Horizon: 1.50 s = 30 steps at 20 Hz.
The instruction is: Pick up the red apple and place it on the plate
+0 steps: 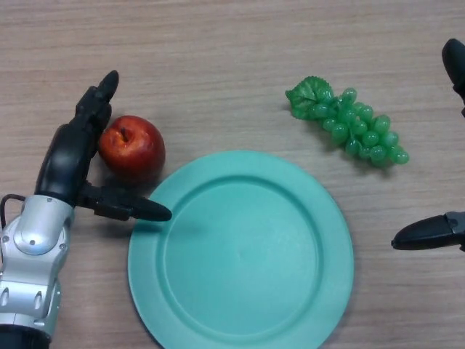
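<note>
Head view, single frame. Your working surface is a bench [218,51] with a pale wood-grain top, the grain running left to right; it fills the whole view, so nothing of the room beyond it shows.

Red apple [131,147]: sits on the bench at left, stem dimple up, just off the far-left rim of the plate, not on it. Its near-right edge comes very close to the rim; you cannot tell whether they touch.

Plate [320,291]: round, teal, flat on the bench, centre to near-centre of the view, its near edge cut by the frame. Nothing lies on it.

Green grapes [352,123]: a plastic-looking bunch with a leaf at its left end, lying on the bench on the far right, apart from the plate.

Left robot hand [67,156]: spread around the apple. Its fingers [98,102] reach up the apple's left side and look to be against it. The thumb [134,209] extends on the near side, its tip over the plate's left rim. The fingers are not curled round the fruit.

Right robot hand [429,233]: only dark tips show at the right edge, one far, one near, well apart from each other, holding nothing.
</note>
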Tool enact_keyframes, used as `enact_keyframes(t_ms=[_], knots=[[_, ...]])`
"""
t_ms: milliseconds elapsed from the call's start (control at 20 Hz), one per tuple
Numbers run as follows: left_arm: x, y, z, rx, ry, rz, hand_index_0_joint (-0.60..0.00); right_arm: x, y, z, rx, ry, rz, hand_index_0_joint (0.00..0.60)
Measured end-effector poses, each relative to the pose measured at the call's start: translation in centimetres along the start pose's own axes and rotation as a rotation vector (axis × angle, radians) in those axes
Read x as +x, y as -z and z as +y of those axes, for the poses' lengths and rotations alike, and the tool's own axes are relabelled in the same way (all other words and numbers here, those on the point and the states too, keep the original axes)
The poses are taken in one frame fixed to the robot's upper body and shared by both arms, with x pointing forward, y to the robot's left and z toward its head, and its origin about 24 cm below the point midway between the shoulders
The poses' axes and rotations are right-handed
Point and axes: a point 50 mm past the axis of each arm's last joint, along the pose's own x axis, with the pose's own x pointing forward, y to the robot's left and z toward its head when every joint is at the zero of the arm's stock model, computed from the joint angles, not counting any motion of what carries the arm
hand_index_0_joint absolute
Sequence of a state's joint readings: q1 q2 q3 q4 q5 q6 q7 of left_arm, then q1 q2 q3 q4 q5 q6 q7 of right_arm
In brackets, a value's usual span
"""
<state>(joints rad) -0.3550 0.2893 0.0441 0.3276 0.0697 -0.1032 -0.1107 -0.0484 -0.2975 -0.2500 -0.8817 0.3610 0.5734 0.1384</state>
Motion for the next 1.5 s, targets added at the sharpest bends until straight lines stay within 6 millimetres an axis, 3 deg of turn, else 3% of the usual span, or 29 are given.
enact_keyframes(t_ms=[50,100,400,500,550,650,700,950,1150,1500], knots=[[0.0,0.1,-0.1,0.017,0.004,-0.019,-0.499,0.0,0.0,0.0,-0.001,0.002,0.000,0.000],[0.1,0.2,-0.2,0.063,0.011,-0.033,-0.597,-0.1,0.0,-0.1,-0.002,0.005,0.001,0.000],[0.1,0.0,0.0,0.089,-0.026,-0.074,-0.600,-0.3,0.0,-0.3,0.019,0.006,0.000,0.000],[-0.3,-2.2,0.5,0.106,-0.066,-0.181,-0.600,-0.3,0.0,-0.4,0.019,0.008,0.001,0.000],[-0.9,-4.3,0.6,0.117,-0.076,-0.282,-0.600,-0.2,0.0,-0.4,0.018,0.010,-0.001,0.000],[-2.7,-7.2,0.0,0.106,-0.026,-0.411,-0.600,-0.1,-0.1,-0.5,0.013,0.010,-0.006,0.000],[-3.6,-7.7,-0.5,0.005,0.028,-0.380,-0.600,-0.1,-0.2,-0.5,0.011,0.010,-0.008,0.000],[-6.9,-6.5,-6.6,-0.111,0.270,-0.256,-0.600,0.2,0.0,-0.5,0.018,0.008,-0.006,0.000],[-7.1,-4.6,-7.2,-0.017,0.272,-0.180,-0.600,0.4,0.4,-0.7,0.025,0.015,0.011,0.000],[-7.2,-3.3,-7.8,0.022,0.316,-0.153,-0.600,0.3,0.7,-1.0,0.029,0.027,0.008,0.000]])
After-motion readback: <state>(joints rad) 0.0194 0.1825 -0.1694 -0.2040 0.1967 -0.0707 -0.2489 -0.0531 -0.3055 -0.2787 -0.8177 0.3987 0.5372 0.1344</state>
